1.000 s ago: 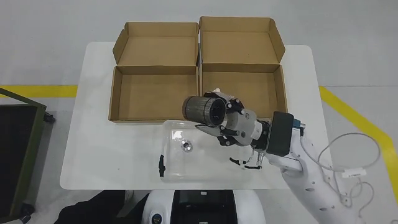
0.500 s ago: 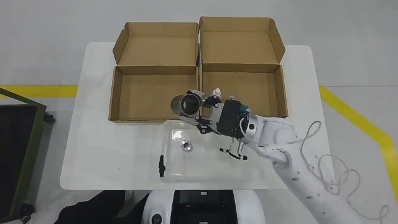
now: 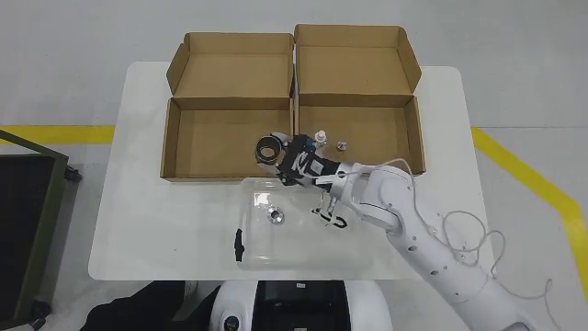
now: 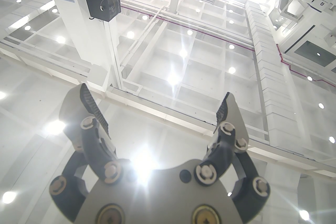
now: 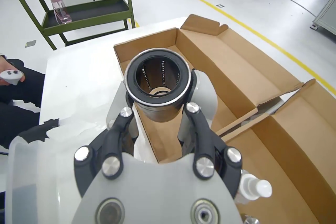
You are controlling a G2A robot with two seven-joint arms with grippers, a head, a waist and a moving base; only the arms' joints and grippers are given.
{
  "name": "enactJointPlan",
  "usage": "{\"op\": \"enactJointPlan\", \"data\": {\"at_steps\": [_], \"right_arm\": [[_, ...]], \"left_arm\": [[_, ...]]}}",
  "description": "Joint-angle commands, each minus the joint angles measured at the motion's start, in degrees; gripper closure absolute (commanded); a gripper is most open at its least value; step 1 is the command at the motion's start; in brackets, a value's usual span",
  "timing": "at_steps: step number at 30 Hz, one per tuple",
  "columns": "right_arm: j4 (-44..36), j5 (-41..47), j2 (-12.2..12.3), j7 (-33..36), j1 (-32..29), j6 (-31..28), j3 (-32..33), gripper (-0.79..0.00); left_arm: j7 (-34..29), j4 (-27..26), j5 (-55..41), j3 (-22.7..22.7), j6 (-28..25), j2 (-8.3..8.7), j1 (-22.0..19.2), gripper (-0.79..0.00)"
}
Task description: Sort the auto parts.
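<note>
My right gripper (image 5: 157,104) (image 3: 278,156) is shut on a black cylindrical bearing (image 5: 157,83) (image 3: 268,150) with a metal rim. It holds the bearing over the near right corner of the left cardboard box (image 3: 225,138) (image 5: 160,135). The right cardboard box (image 3: 358,129) (image 5: 283,151) holds a small white part (image 3: 321,136) (image 5: 256,188) and a small metal part (image 3: 339,143). A clear plastic tray (image 3: 308,248) in front of the boxes holds a metal nut (image 3: 274,215). My left gripper (image 4: 157,109) is open with nothing between its fingers and points up at a ceiling.
Both boxes stand side by side at the back of the white table (image 3: 138,202), their lids folded back. A small black part (image 3: 238,244) lies at the tray's left edge. A green cart (image 3: 28,230) stands left of the table.
The right arm has carried the bearing down and to the left, from above the tray's back edge to the near right corner of the left box.
</note>
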Motion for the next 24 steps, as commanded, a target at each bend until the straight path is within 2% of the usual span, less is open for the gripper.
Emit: {"op": "enactJointPlan", "data": {"at_steps": [1, 13, 19, 24], "right_arm": [[1.1, -0.5, -0.4, 1.5, 1.1, 0.8, -0.8, 0.000], [8.1, -2.4, -3.0, 9.3, 7.2, 2.8, -5.7, 0.000], [11.7, -0.7, -4.3, 10.8, 9.2, 2.8, -7.1, 0.000], [14.3, 0.5, -5.3, 11.4, 10.6, 2.2, -8.0, -0.055]], "left_arm": [[0.0, 0.0, 0.0, 0.0, 0.0, 0.00, 0.0, -0.785], [0.0, 0.0, 0.0, 0.0, 0.0, 0.00, 0.0, -0.785], [0.0, 0.0, 0.0, 0.0, 0.0, 0.00, 0.0, -0.785], [0.0, 0.0, 0.0, 0.0, 0.0, 0.00, 0.0, -0.785]]}}
